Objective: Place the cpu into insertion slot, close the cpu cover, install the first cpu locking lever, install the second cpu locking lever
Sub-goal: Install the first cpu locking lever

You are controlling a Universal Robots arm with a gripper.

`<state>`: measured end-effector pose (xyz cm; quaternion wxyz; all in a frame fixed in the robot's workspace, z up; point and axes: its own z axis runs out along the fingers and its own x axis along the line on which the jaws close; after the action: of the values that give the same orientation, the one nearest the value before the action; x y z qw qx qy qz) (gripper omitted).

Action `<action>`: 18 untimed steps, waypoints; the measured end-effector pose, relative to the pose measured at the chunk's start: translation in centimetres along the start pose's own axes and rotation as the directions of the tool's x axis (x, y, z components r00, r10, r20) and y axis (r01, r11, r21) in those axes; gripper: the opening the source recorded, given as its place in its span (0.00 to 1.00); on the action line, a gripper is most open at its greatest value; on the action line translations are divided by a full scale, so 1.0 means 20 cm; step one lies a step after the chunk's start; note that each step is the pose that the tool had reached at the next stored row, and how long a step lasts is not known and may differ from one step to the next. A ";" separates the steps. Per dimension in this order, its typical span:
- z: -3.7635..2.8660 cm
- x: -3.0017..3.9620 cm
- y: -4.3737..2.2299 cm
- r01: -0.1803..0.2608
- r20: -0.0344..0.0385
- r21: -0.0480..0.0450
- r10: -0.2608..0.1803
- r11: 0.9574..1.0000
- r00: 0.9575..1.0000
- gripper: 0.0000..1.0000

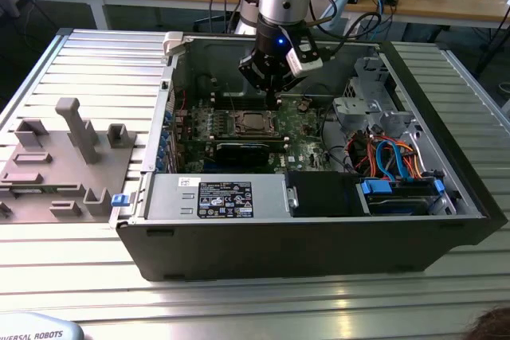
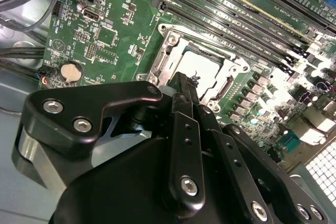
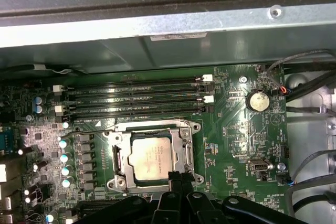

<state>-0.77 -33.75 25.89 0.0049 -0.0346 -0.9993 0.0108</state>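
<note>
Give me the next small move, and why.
Probably lower the hand slightly to press at the socket's edge. The cpu already sits in its slot with the cpu cover framing it, and the shut hand is right at that cover's edge, where a locking lever would run.

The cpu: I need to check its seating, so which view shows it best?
The first wrist view: the cpu shows almost whole inside the cpu cover. In the second wrist view the gripper overlaps it; the exterior view shows it small.
</note>
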 end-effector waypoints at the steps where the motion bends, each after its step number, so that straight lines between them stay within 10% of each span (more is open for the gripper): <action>1: 0.000 0.000 0.000 0.001 0.000 0.000 -0.001 1.000 1.000 0.11; 18: 0.000 0.000 0.000 0.019 0.000 0.000 -0.019 1.000 1.000 0.11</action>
<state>-0.77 -33.75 25.89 0.0048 -0.0253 -0.9996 0.0109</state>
